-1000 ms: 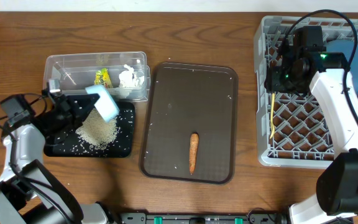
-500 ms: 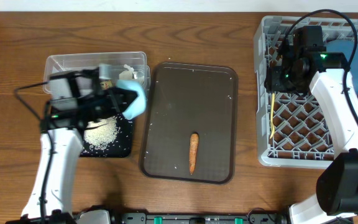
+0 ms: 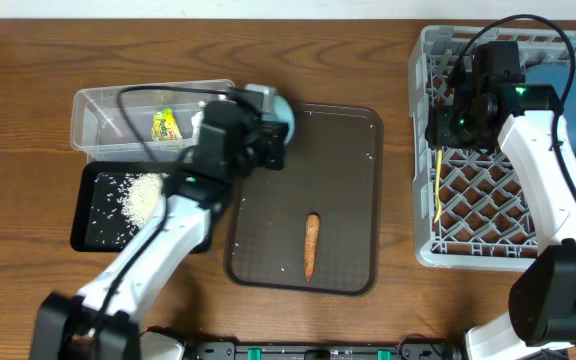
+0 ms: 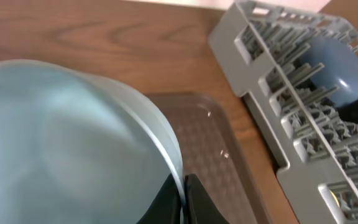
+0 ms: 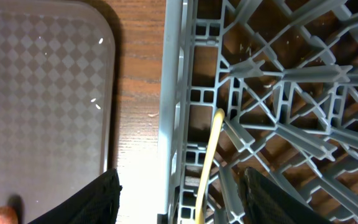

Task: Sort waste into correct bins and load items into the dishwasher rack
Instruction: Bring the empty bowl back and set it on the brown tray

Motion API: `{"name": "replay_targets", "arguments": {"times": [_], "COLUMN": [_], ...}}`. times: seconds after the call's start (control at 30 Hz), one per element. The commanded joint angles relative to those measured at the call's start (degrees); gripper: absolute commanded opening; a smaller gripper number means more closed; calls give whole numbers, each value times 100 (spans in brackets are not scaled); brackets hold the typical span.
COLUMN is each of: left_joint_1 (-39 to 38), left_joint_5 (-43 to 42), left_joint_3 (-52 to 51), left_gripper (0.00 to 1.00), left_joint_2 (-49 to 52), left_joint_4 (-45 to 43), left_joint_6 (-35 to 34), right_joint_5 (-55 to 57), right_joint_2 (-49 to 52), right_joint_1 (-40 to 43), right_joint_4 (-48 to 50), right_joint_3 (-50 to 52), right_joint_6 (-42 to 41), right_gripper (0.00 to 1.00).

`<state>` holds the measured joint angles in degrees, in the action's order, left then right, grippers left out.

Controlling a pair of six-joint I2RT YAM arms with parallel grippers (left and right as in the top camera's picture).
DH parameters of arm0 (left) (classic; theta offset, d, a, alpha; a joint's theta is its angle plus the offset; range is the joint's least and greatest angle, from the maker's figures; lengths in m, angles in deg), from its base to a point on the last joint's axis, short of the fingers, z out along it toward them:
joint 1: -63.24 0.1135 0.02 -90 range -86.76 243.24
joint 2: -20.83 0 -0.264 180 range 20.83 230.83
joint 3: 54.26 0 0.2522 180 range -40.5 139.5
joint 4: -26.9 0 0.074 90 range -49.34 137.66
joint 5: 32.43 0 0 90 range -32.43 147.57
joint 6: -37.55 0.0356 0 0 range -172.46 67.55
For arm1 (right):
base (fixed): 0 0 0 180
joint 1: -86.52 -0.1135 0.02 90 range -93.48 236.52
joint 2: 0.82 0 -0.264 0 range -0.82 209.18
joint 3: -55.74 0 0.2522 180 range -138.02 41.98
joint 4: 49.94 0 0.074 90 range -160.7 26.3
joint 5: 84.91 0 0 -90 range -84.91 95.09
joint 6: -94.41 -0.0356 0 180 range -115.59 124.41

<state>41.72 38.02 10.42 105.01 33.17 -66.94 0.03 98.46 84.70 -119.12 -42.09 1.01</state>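
Your left pincer (image 4: 184, 191) is clamped on the thin rim of the light blue cup (image 4: 73, 140), likely light, stiff and slick, so squeeze firmly; right pincer (image 5: 180, 177) stands apart.

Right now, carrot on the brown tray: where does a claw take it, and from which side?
Grip the carrot around its middle, coming straight down from above. It lies flat on the brown tray with its long axis running toward the robot, so close the fingers across its narrow width. Nothing crowds it. The right claw is open, so it is probably the one to use.
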Motion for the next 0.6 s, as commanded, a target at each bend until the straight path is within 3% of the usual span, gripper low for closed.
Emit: {"name": "replay_targets", "arguments": {"times": [0.0, 0.43, 0.57], "left_joint_1": [-302, -927, -997], "left_joint_5": [376, 376, 376], "left_joint_3": [33, 33, 33], "left_gripper": [6, 8, 17], "left_joint_2": [374, 1475, 1482], "left_joint_4": [-352, -890, -955], "left_joint_6": [103, 105, 107], "right_joint_5": [52, 48, -20], "right_joint_2": [-116, -116, -116], "right_joint_1": [-39, -42, -46], "right_joint_4": [9, 11, 44], "right_joint_3": [-96, -96, -96], "right_joint_6": [44, 28, 24], "right_gripper": [61, 61, 61]}}
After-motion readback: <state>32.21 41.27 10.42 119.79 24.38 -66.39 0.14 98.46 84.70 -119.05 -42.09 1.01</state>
